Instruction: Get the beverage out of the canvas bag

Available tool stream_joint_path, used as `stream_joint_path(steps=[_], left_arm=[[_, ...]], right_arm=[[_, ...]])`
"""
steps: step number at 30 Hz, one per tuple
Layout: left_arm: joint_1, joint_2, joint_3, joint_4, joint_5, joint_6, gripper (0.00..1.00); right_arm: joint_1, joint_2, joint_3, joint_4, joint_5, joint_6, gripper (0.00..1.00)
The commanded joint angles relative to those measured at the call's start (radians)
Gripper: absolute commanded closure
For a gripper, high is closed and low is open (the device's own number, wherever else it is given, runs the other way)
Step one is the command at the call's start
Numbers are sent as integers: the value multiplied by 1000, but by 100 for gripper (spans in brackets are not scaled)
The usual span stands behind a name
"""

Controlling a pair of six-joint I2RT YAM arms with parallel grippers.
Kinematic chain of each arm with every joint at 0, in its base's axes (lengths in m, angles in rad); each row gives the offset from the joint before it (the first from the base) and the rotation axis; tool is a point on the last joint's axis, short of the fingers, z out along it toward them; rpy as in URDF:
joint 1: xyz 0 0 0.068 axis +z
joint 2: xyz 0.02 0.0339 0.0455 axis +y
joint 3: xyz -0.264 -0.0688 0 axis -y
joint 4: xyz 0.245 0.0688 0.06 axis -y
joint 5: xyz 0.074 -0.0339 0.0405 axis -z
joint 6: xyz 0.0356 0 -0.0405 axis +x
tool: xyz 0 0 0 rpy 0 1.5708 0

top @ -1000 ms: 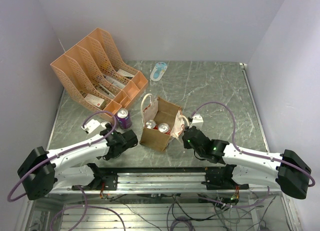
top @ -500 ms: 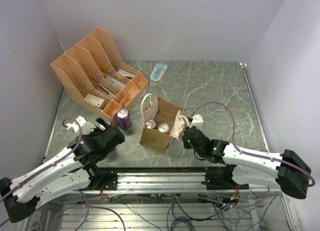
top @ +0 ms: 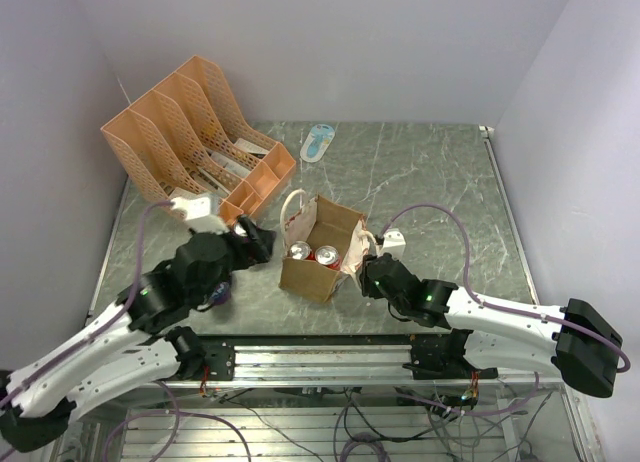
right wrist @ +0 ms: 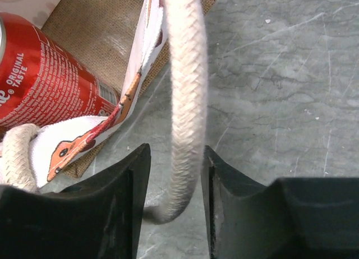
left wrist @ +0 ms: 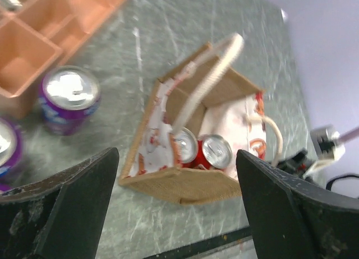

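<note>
Canvas bag [top: 305, 274], upright, two red soda cans [left wrist: 216, 151] standing inside.
Left gripper [left wrist: 176, 155]: jaws wide apart raised beside the bag, holding nothing. Right gripper [right wrist: 175, 152]: jaws astride the cream rope handle [right wrist: 188, 74], seemingly slack, gap on one side. Purple can [left wrist: 70, 96] stands beside the bag.

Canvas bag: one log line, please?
tan canvas bag: two red cans inside | left gripper: open | right gripper: around cream handle

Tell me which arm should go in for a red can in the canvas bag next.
Left. Its gripper hangs open, raised beside the canvas bag, with both red cans plain in its wrist view. The right gripper sits low at the bag's side, astride the cream handle, and probably serves best there.
</note>
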Motion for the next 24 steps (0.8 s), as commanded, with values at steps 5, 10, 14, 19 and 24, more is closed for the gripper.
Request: stream_joint_path(steps=[5,10,14,19,24], left_arm=[[-14,311,72,341,447,229,7],[-64,379,63,418,493,259,6],[-84,468,108,347,425,251,8],[-86,595,159,327,418,256,9],[-95,673,155,313,370,208,16]], right_arm=[[13,-12,0,-23,5,-21,37],[21,-35,-11,-11,-4,-31,31],[21,-37,-12,-9,-6,-32,31],[24,-28,-8,-12,-1,-31,31],[29,-43,-12,-14,3,-29,29]])
